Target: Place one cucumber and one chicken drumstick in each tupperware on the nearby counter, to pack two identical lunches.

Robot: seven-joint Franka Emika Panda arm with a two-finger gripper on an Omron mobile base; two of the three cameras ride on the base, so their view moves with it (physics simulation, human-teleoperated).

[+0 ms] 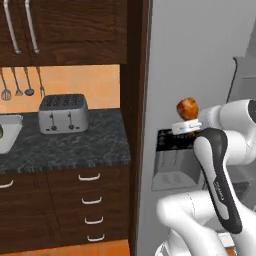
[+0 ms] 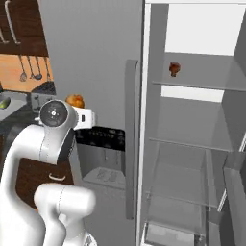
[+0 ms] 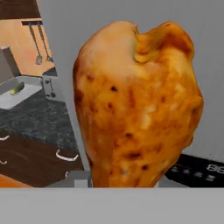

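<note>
Reddish-brown meat is seen twice across the views: two drumsticks are counted. From the left base view, one drumstick (image 1: 187,108) is held upright at the gripper (image 1: 186,125), in front of the closed grey fridge door (image 1: 195,60); a toaster (image 1: 63,113) and one tupperware (image 1: 9,132) stand on the dark counter (image 1: 75,147). From the right base view, a second drumstick (image 2: 174,68) lies on an upper shelf (image 2: 202,79) of the open fridge, well apart from the gripper. In the hand view, the gripped drumstick rises just ahead of the gripper, and one cucumber (image 3: 16,89) is seen in the tupperware.
</note>
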